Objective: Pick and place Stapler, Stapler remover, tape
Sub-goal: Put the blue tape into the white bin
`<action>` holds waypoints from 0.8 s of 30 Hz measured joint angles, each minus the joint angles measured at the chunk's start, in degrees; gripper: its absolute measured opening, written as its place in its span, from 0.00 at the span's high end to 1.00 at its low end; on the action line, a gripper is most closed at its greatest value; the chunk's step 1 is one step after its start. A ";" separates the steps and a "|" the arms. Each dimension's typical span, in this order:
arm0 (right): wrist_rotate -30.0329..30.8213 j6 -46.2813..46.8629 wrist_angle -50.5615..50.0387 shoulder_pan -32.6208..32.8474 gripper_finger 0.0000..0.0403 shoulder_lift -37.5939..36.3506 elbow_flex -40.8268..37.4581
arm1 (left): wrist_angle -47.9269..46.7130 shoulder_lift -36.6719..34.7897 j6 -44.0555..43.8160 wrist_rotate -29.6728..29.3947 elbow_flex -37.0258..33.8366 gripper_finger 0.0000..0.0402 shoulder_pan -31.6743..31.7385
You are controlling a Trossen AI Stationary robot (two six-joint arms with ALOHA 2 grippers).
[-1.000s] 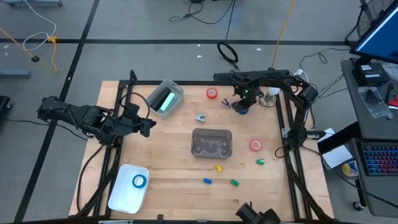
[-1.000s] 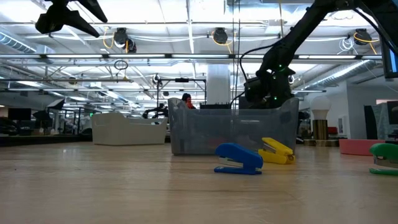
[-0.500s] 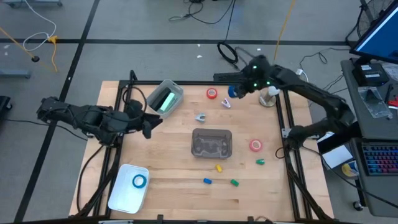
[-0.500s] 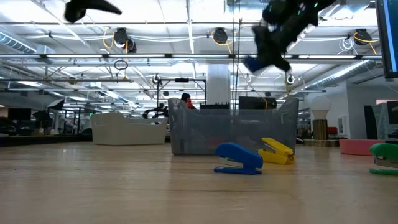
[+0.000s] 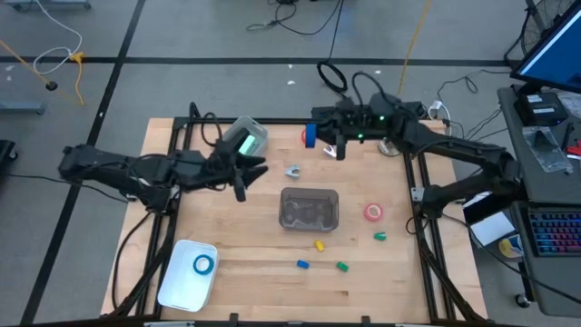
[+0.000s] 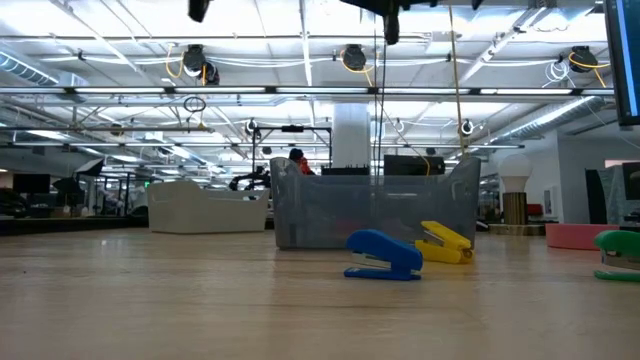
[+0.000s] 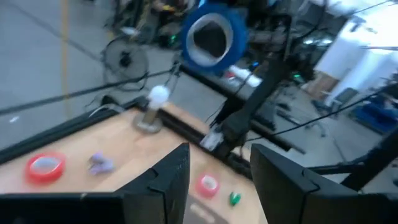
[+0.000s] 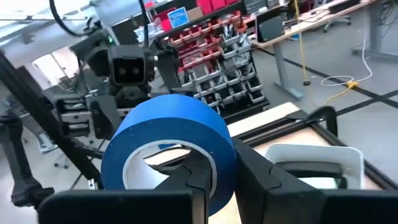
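Observation:
My right gripper is shut on a dark blue tape roll, held in the air over the table's back edge; one finger sits inside the ring. The left wrist view shows the same roll hanging high. My left gripper is open and holds nothing, left of a small grey stapler remover. A red tape roll and a pink-red one lie on the table. A blue stapler and a yellow stapler lie in front of the clear bin.
A white tray at the front left holds a light blue tape roll. A clear container with green contents stands at the back left. Small green pieces lie near the front. A black frame rims the table.
The right gripper closed on the dark blue tape at the back right, lifted it and carried it left. The left arm reached right toward the table's middle.

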 joint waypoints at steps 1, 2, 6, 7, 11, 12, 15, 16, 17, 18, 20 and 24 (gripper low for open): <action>0.00 0.32 0.81 0.66 0.92 0.72 0.00 | 1.40 0.74 0.68 1.08 0.00 0.58 0.36; -0.01 0.85 1.98 1.28 0.92 1.43 0.00 | 3.06 1.52 1.19 2.25 0.00 0.58 0.76; -0.15 2.18 4.13 3.35 0.92 3.98 0.00 | 6.81 4.23 1.30 5.16 0.00 0.58 2.31; -0.16 2.65 4.19 3.76 0.92 4.41 0.00 | 7.22 4.78 0.94 5.55 0.00 0.58 2.67; -0.12 3.48 4.28 4.77 0.92 5.43 0.00 | 9.62 6.47 0.56 7.55 0.00 0.58 4.27; -0.10 3.86 4.10 4.87 0.92 5.45 0.00 | 10.88 6.99 0.56 8.43 0.00 0.58 4.68; -0.05 4.23 4.37 5.08 0.92 5.39 0.00 | 13.68 8.14 0.56 11.48 0.00 0.58 5.73; -0.03 4.23 4.37 5.08 0.92 5.40 0.00 | 14.99 8.67 0.56 12.69 0.00 0.58 6.05; 0.00 4.23 4.36 5.07 0.92 5.41 0.00 | 16.34 9.22 0.51 13.82 0.00 0.58 6.36; 0.10 4.23 4.31 5.04 0.92 5.41 0.00 | 17.26 9.69 0.14 15.00 0.00 0.58 6.65; 0.10 4.26 4.24 5.04 0.92 5.41 0.00 | 18.53 10.34 -0.60 17.37 0.00 0.58 7.11; 0.12 4.42 3.94 5.04 0.92 5.41 0.00 | 21.43 11.41 -0.96 20.37 0.00 0.58 7.94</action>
